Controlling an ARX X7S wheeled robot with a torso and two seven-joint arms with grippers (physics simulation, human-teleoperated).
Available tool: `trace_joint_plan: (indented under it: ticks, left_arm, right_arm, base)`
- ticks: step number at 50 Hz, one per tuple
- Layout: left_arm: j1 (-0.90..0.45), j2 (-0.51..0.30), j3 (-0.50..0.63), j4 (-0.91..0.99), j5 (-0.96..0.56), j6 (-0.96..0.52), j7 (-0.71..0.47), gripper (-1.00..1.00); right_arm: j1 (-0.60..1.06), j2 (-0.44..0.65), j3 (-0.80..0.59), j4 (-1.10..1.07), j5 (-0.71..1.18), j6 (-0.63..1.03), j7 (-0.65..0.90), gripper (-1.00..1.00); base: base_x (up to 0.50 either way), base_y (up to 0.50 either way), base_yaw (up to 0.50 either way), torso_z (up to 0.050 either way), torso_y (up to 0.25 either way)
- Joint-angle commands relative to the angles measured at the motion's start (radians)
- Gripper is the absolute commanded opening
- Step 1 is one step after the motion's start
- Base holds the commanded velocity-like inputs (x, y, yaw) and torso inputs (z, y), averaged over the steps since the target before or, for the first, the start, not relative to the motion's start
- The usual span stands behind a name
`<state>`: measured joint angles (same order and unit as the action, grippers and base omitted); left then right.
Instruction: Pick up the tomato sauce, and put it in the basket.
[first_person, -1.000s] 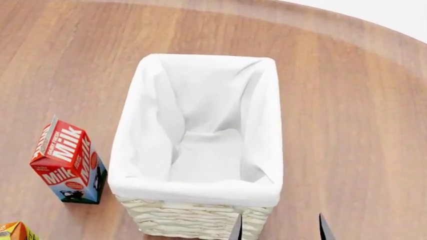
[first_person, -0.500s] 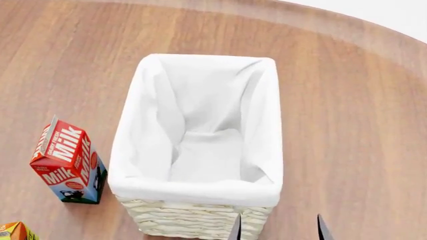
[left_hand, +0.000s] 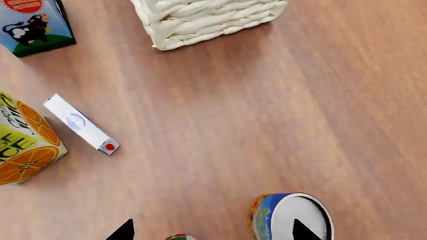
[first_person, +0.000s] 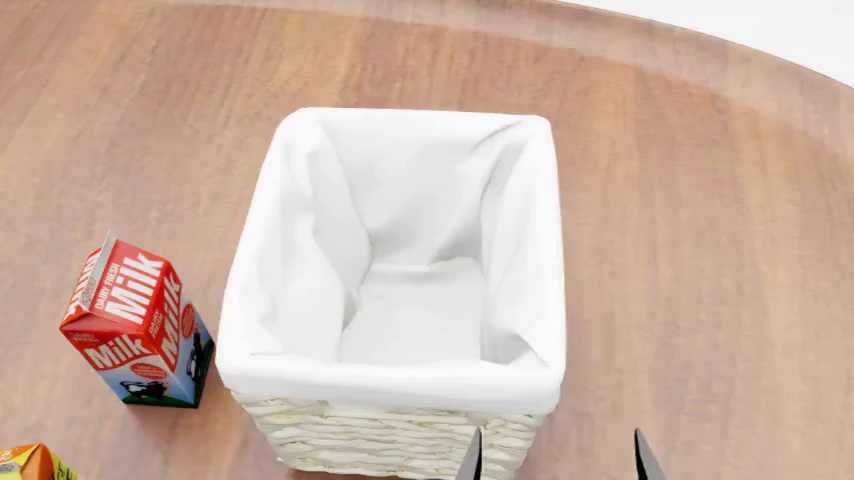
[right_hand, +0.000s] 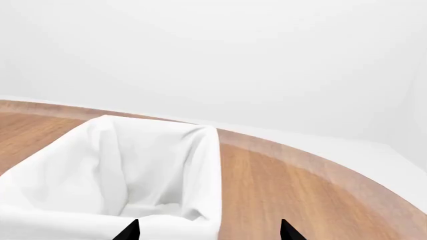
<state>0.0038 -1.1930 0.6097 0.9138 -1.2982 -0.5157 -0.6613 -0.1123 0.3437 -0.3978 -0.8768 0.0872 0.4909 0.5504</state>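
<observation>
On a round wood-grain table (first_person: 694, 200) against a plain white wall (right_hand: 220, 55) — basket (first_person: 400, 430) mid-table, lining bare; right gripper (first_person: 557, 458) spread wide at its near edge; left gripper (left_hand: 208, 231) parted — tomato sauce (left_hand: 180, 237) barely visible between the tips, beside a blue can (left_hand: 291, 216).

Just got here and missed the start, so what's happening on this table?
Nothing is held yet. The basket stands empty on the wooden table, a milk carton beside it. The right gripper hangs open by the basket's near corner. The left gripper is open above the table near a blue-and-yellow can; only a sliver of what may be the tomato sauce shows at the frame's edge.
</observation>
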Motion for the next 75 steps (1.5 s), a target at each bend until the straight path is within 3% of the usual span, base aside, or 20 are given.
trace_joint_plan:
  ticks: [1,29,63,75]
  left_arm:
    - [0.017,-0.013,0.002,0.004,0.009,0.008,-0.007,1.0]
    - [0.114,-0.086,-0.01,-0.102,0.078,0.107,0.015,1.0]
    - [0.127,0.005,0.069,-0.161,0.187,0.043,0.063,1.0]
    - [0.069,0.04,0.082,-0.174,0.21,-0.018,0.075,1.0]
  right_arm:
    - [0.001,0.003,0.001,0.005,0.006,-0.004,0.003,1.0]
    - [0.012,0.007,-0.016,0.013,0.006,0.0,0.011,1.0]
    - [0.013,0.015,-0.021,0.014,0.014,-0.005,0.023,1.0]
    - [0.014,0.019,-0.021,0.02,0.02,-0.011,0.024,1.0]
  base:
    - [0.0,0.0,0.0,0.0,0.0]
    - [0.0,0.0,0.0,0.0,0.0]
    - [0.0,0.0,0.0,0.0,0.0]
    - [0.0,0.0,0.0,0.0,0.0]
